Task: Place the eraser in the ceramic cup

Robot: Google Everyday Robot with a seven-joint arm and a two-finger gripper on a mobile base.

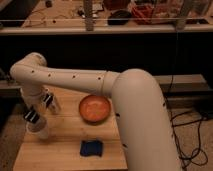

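A blue eraser (91,148) lies flat on the wooden table (65,155), near its front edge and right of the middle. My gripper (40,114) hangs at the end of the long white arm over the table's left side, well left of the eraser and apart from it. A small off-white cylinder right under the gripper looks like the ceramic cup (41,132), partly hidden by the gripper.
A wide orange bowl (95,108) sits at the back middle of the table. A clear glass jar (54,103) seems to stand just right of the gripper. My arm's thick white link (142,125) covers the table's right side. Dark shelving stands behind, and cables lie on the floor at the right.
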